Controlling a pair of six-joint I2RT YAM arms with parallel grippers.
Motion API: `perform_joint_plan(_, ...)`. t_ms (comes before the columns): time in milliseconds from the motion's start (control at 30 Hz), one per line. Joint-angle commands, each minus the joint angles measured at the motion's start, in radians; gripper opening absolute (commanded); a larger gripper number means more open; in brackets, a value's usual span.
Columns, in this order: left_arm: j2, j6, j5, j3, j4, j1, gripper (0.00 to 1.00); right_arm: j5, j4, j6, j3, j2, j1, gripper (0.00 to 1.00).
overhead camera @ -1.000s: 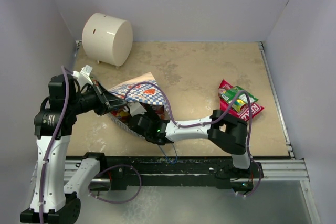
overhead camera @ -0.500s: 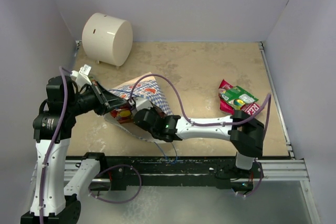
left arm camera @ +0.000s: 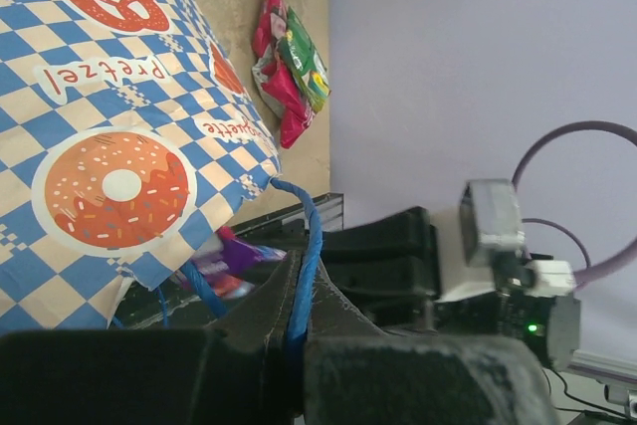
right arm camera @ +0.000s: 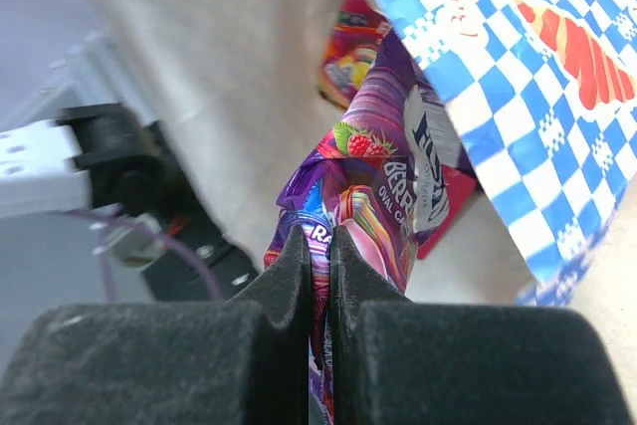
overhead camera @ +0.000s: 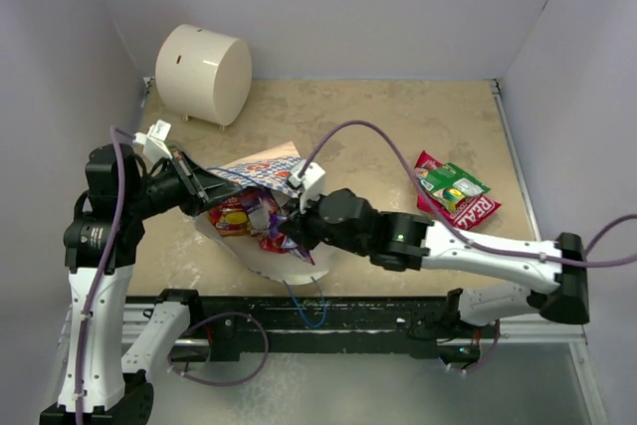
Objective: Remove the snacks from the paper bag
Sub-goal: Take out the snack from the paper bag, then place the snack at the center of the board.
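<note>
In right claw [right arm camera: 317, 243] now, purple snack [right arm camera: 380, 146]

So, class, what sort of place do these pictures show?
Probably a robot test cell, not a home: plain lilac panel walls box in a beige mottled tabletop, and a white-and-black left arm and right arm are mounted at its near edge.

"pretzel" stands in red, upside down, on the checked paper bag [left arm camera: 100, 146], upper left of the left wrist view. the red packet [overhead camera: 476, 208], right of the top view, bears "real" in white. the purple packet [right arm camera: 383, 186], centre of the right wrist view, shows "berr"; its other lettering is unclear
</note>
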Motion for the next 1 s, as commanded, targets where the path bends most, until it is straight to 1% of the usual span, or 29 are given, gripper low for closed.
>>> perform_joint_plan(0, 0.001, -0.048, 0.030, 0.015, 0.068, -0.002, 0.00, -0.224, -0.080, 0.016, 0.063, -0.143, -0.004, 0.00)
perform_joint_plan(133, 0.015, -0.037, 0.032, 0.015, 0.076, -0.001, 0.00, -0.347, -0.226, -0.005, 0.129, -0.221, -0.005, 0.00)
perform_joint_plan(233, 0.021, -0.028, 0.025, 0.012, 0.076, -0.001, 0.00, -0.413, -0.299, -0.004, 0.177, -0.276, -0.005, 0.00)
perform_joint_plan(300, 0.021, -0.028, 0.022, 0.009, 0.082, -0.001, 0.00, -0.425, -0.328, 0.001, 0.220, -0.313, -0.005, 0.00)
perform_joint_plan(333, 0.022, -0.030, 0.022, 0.008, 0.086, -0.002, 0.00, -0.407, -0.342, 0.002, 0.244, -0.331, -0.005, 0.00)
perform_joint_plan(400, 0.020, -0.030, 0.022, 0.007, 0.090, -0.001, 0.00, -0.318, -0.382, 0.002, 0.305, -0.358, -0.005, 0.00)
perform_joint_plan(467, 0.019, -0.033, 0.022, 0.007, 0.089, -0.001, 0.00, -0.164, -0.435, -0.009, 0.385, -0.370, -0.005, 0.00)
perform_joint_plan(567, 0.012, -0.036, 0.021, 0.008, 0.087, -0.001, 0.00, 0.186, -0.476, -0.007, 0.468, -0.369, -0.005, 0.00)
perform_joint_plan(633, 0.009, -0.036, 0.019, 0.007, 0.084, -0.002, 0.00, 0.406, -0.463, 0.000, 0.492, -0.362, -0.006, 0.00)
perform_joint_plan(667, 0.008, -0.033, 0.018, 0.008, 0.081, -0.002, 0.00, 0.496, -0.448, -0.009, 0.497, -0.355, -0.006, 0.00)
perform_joint_plan(700, 0.007, -0.032, 0.015, 0.007, 0.079, -0.001, 0.00, 0.551, -0.428, -0.032, 0.502, -0.346, -0.008, 0.00)
perform_joint_plan(767, 0.003, -0.037, 0.004, 0.004, 0.077, -0.001, 0.00, 0.578, -0.397, -0.157, 0.526, -0.307, -0.030, 0.00)
perform_joint_plan(833, 0.007, -0.050, 0.000, 0.008, 0.080, -0.001, 0.00, 0.537, -0.419, -0.210, 0.581, -0.244, -0.098, 0.00)
perform_joint_plan(900, 0.014, -0.054, 0.000, 0.023, 0.081, -0.001, 0.00, 0.443, -0.491, -0.210, 0.644, -0.170, -0.225, 0.00)
perform_joint_plan(967, 0.021, -0.042, 0.000, 0.028, 0.075, -0.001, 0.00, 0.368, -0.542, -0.205, 0.662, -0.109, -0.349, 0.00)
